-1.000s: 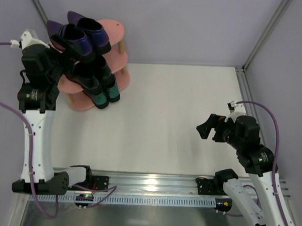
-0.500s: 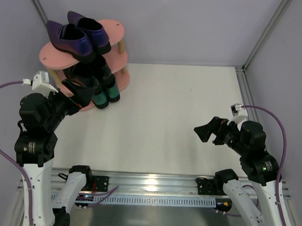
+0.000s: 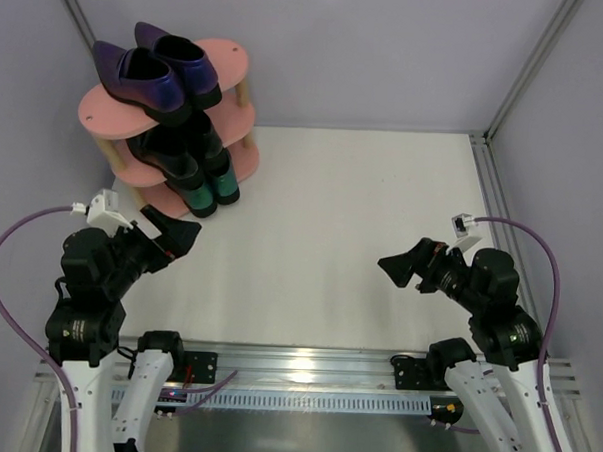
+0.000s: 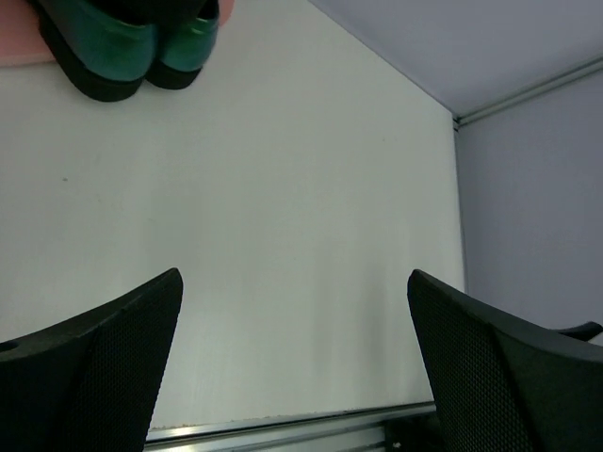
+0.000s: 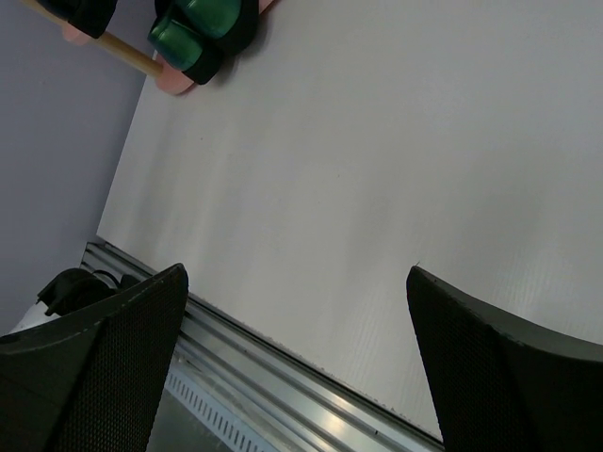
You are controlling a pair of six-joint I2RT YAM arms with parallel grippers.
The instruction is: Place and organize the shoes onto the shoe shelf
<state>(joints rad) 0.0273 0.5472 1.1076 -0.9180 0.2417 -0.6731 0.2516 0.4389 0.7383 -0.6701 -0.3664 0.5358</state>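
Note:
The pink shoe shelf stands at the table's far left corner. A purple pair of shoes lies on its top board, a black pair on the middle one, and a teal pair on the bottom, heels outward. My left gripper hangs open and holds nothing, in front of the shelf and apart from it. The left wrist view has the teal heels far beyond the left gripper. My right gripper is open over the table's right side. Its wrist view shows the teal heels far off beyond the right gripper.
An aluminium rail runs along the near edge, between the arm bases. Metal frame posts and pale walls close in the back and sides. A wooden shelf post shows in the right wrist view.
My left arm has pulled back from the shelf's top tier toward the near edge, its gripper open. The right gripper has drifted slightly left. The shoes have not moved.

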